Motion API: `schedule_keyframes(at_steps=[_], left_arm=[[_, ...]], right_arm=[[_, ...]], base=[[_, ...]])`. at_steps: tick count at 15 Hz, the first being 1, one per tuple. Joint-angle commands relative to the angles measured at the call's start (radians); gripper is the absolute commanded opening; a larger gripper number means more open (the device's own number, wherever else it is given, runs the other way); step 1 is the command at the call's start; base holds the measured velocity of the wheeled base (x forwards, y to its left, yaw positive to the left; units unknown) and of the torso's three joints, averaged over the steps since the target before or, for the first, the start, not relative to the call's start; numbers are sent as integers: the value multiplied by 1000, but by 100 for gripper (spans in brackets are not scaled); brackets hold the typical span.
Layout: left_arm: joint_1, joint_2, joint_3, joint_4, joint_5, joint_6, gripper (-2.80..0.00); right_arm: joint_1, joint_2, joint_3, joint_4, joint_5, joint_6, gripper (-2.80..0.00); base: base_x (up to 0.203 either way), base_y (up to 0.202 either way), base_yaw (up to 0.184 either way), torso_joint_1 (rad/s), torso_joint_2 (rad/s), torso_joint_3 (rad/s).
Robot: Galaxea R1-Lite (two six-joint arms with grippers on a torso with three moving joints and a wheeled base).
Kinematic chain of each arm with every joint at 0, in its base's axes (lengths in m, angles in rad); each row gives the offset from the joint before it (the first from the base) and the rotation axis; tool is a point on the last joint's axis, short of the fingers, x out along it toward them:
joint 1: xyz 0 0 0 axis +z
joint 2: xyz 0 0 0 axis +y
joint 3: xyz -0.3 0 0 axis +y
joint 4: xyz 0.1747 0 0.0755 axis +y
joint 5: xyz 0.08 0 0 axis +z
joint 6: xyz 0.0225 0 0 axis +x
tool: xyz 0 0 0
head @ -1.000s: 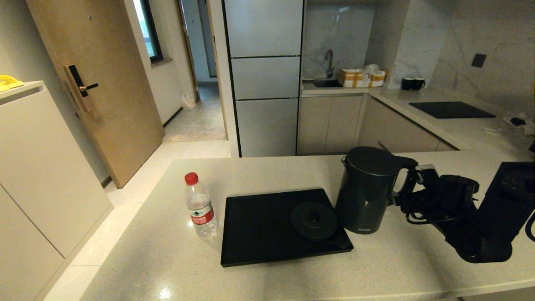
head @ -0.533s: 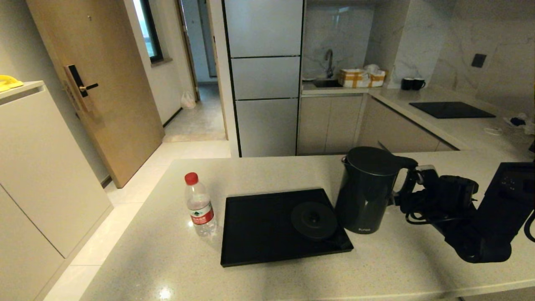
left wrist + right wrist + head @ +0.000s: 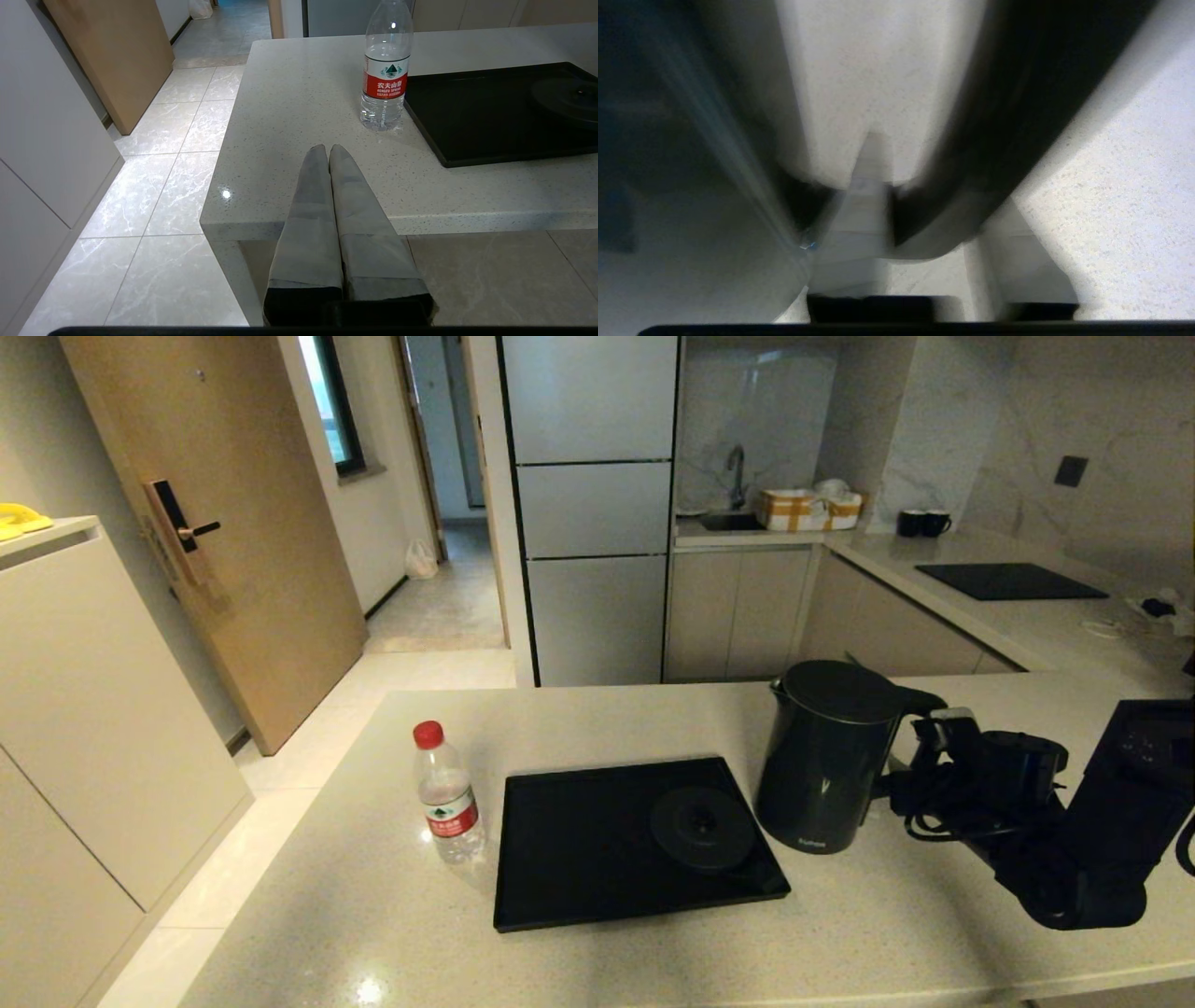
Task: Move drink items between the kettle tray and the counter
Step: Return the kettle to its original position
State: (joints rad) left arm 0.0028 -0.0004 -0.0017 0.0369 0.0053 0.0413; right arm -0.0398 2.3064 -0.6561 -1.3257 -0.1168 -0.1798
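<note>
Nearest, at about 7 o'clock off the front edge of the counter and above its level: left gripper, parked, fingers pressed flat together, nothing between them, tips aimed toward the counter corner. Beyond those tips, at about 1 o'clock from them: water bottle, upright on the counter, red cap on, red label facing the wrist camera, just beside the 9 o'clock edge of the kettle tray but not on it. On the tray, toward its 3 o'clock side: round kettle base, bare, nothing standing on it. Just off the tray at its 3 o'clock edge: kettle, upright, lid shut, handle turned to 3 o'clock; resting on the counter. At the handle, from 3 o'clock: right gripper, one finger through the handle loop and one outside, closed on the handle bar, as seen in the right wrist view. Farther back, at 1 o'clock: grey worktop with black cooktop, and two black mugs near the wall. At 10 o'clock, far: wooden door.
</note>
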Motion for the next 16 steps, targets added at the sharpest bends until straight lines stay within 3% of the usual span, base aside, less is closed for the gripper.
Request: schedule_keyframes(at_steps=[1,11,16], left_arm=[[0,0,0,0,1,0,-280],[0,-1,0,0,1,0,-280],[0,0,0,0,1,0,-280]], right_arm=[[1,-33,19,-4,0,0,-280],[8,-194,67,43,-9,13,-280],[69,-238,88,52,-60,18,-280]], base=[[0,0,0,0,0,0],[0,0,0,0,0,0],[0,0,0,0,0,0]])
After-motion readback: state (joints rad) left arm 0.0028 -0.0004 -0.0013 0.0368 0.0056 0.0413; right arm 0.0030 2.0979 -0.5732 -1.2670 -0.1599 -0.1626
